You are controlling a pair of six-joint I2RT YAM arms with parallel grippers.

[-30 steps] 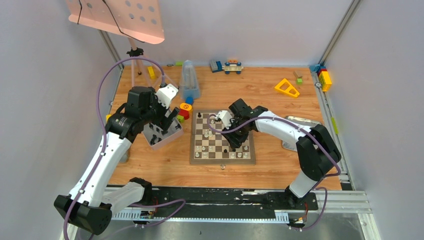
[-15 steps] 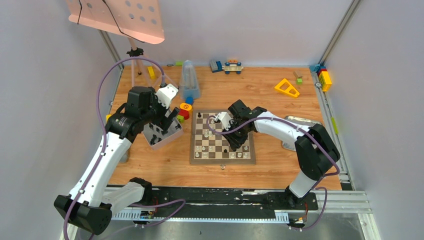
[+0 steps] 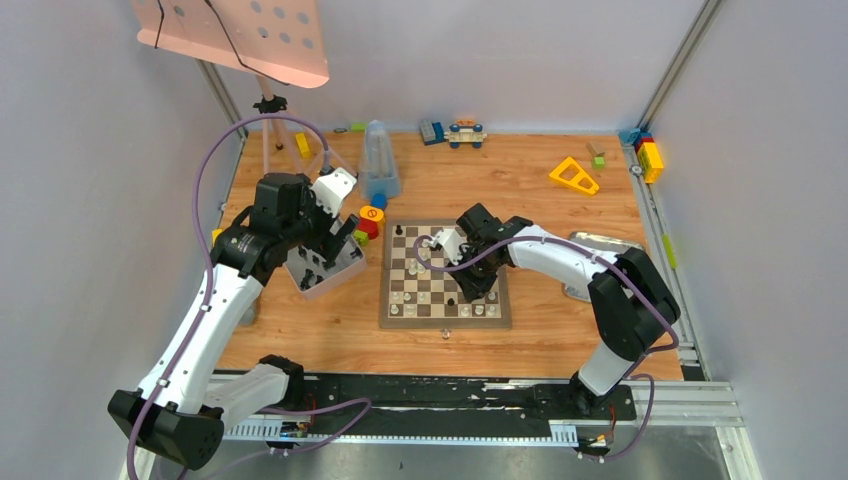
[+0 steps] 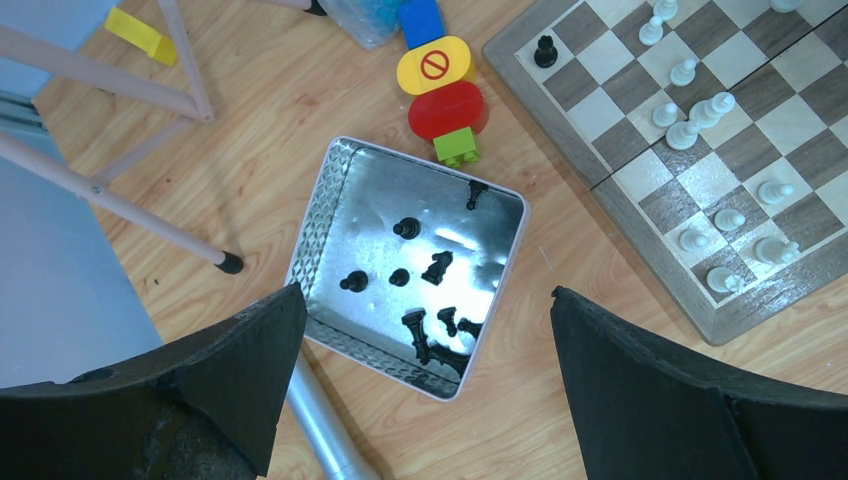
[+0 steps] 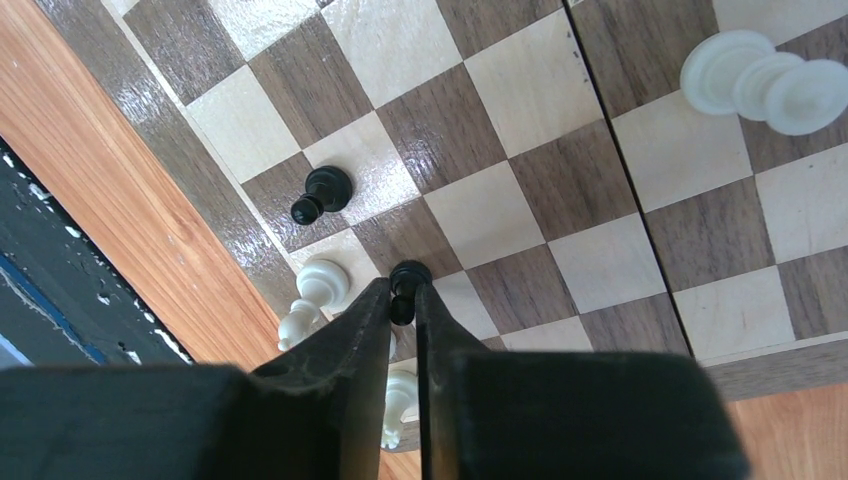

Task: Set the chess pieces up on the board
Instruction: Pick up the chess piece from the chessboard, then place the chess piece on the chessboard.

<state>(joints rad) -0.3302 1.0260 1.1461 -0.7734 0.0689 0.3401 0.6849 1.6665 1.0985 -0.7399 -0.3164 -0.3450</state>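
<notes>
Wooden and checkered, the board [image 5: 480, 215] lies beneath the right gripper [image 5: 403, 297], whose jaws are pinched on a black pawn [image 5: 406, 272] at their very tips. A metal tin [image 4: 322, 212] of loose black pieces [image 4: 438, 266] is seen below the left gripper [image 4: 422, 305], its jaws spread wide and empty. White pieces [image 5: 318, 285] crowd just beside the closed jaws, so a straight vertical lift is advised, with the grip kept firm since little of the pawn is caught.
</notes>
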